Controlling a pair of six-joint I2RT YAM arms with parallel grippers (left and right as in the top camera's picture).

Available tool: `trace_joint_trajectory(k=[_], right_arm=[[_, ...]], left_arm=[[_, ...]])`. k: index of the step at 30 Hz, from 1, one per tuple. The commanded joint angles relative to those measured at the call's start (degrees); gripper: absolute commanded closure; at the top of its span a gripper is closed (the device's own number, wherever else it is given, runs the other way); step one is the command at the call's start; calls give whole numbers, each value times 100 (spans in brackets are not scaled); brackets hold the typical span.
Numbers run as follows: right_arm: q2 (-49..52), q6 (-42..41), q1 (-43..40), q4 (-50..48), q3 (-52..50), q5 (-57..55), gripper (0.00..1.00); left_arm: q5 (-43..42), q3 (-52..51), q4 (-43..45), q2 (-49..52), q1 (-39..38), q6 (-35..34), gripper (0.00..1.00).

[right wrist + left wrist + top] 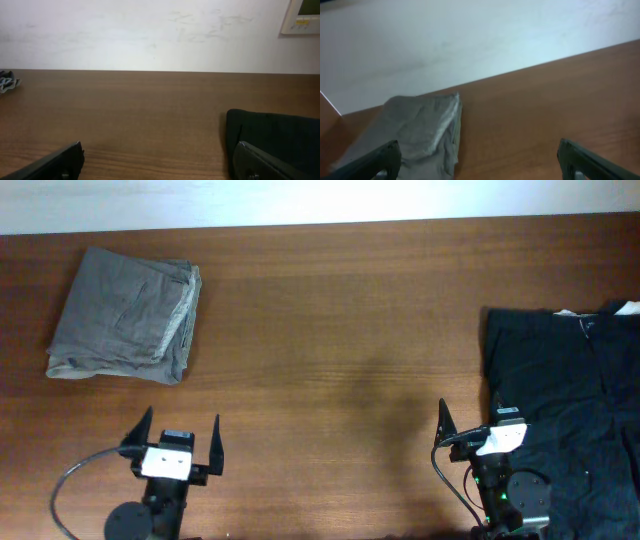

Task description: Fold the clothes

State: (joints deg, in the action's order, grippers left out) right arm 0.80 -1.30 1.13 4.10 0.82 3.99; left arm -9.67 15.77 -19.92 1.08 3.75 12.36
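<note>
The grey shorts (125,315) lie folded into a compact stack at the far left of the table; they also show in the left wrist view (415,132). A black garment (565,400) lies spread out at the right edge, its corner in the right wrist view (272,132). My left gripper (172,442) is open and empty near the front edge, below the grey stack. My right gripper (468,430) is open and empty at the front right, its right finger over the black garment's left edge. No khaki shorts are in view.
The wooden table (340,330) runs back to a white wall (150,35). A wall panel (302,15) hangs at upper right. A small grey-blue object (7,82) shows at the far left edge of the right wrist view.
</note>
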Motion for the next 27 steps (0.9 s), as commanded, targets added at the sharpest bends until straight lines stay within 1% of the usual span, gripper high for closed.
trace_joint_trajectory(k=[1,4,27], right_arm=[[-44,-24,-44,-9,-50,31,1],[-44,-24,-44,-9,-50,31,1],[-44,-24,-44,-9,-50,31,1]], left_arm=[[-39,-789,791,-81,-50,-74,1],[-44,-1469,1672,-79,-50,-76,1],[4,-1523,1626,-76,-72,-72,1]])
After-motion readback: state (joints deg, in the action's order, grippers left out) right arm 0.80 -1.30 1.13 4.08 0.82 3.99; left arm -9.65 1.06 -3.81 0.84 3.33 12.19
